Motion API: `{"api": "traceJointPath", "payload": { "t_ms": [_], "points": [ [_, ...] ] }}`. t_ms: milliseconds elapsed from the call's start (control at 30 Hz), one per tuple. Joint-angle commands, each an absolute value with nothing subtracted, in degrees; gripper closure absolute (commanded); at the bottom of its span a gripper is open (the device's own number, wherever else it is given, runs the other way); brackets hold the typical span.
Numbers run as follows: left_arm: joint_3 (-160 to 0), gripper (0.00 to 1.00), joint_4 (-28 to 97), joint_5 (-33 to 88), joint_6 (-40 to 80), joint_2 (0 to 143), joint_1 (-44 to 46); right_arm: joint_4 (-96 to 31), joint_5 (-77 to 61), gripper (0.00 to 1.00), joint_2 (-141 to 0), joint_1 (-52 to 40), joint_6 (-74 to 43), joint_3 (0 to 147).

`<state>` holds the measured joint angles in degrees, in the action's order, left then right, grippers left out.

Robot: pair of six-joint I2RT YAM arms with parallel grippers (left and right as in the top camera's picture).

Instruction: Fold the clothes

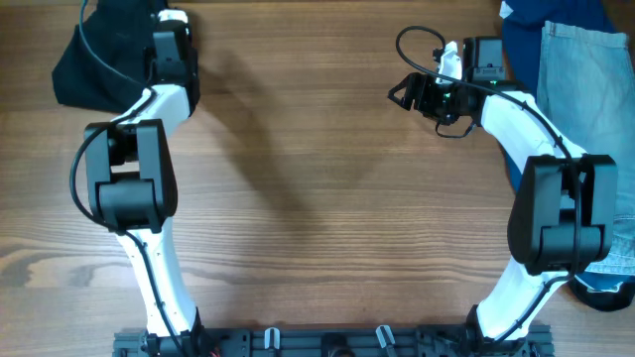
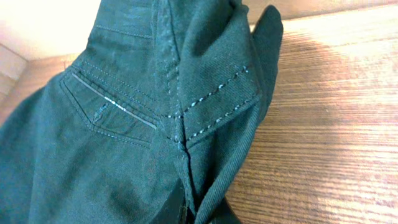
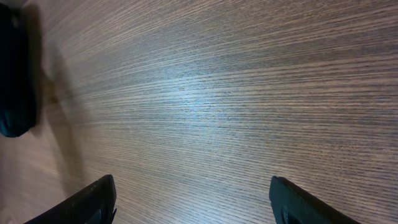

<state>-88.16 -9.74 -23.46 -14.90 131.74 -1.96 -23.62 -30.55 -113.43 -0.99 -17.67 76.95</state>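
The black garment (image 1: 91, 67) lies bunched at the table's far left corner. In the left wrist view it fills most of the frame (image 2: 112, 124), showing a welt pocket and pale stitched seams. My left gripper (image 1: 171, 22) is at the garment's right edge, and its fingers (image 2: 186, 213) are shut on a fold of the fabric. My right gripper (image 1: 405, 91) is open and empty over bare wood at the far right; its two fingertips (image 3: 193, 202) are wide apart just above the table.
Light-blue denim jeans (image 1: 587, 69) and a dark blue cloth (image 1: 541, 20) lie at the far right edge, behind the right arm. A dark shape (image 3: 12, 74) shows at the left edge of the right wrist view.
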Motion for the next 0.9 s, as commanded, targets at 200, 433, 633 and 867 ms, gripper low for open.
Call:
{"api": "traceJointPath", "payload": {
  "t_ms": [200, 433, 633, 867],
  "points": [
    [-89.7, 0.96, -17.3, -16.9, -5.2, 134.1, -5.9, -23.3, -29.8, 0.20, -113.4, -1.3, -18.5, 76.6],
    [-89.7, 0.52, -20.4, -15.5, -3.8, 135.1, -5.5, -23.2, -29.8, 0.20, -113.4, -1.3, -19.7, 76.6],
    [-89.7, 0.00, -22.9, -16.3, -4.1, 127.6, -3.5, -23.6, -29.8, 0.20, -113.4, -1.3, -19.5, 76.6],
    [-89.7, 0.00, -15.2, -16.3, -4.0, 108.9, -0.6, -23.2, -32.3, 0.01, -112.4, -1.9, -10.7, 76.8]
  ]
}}
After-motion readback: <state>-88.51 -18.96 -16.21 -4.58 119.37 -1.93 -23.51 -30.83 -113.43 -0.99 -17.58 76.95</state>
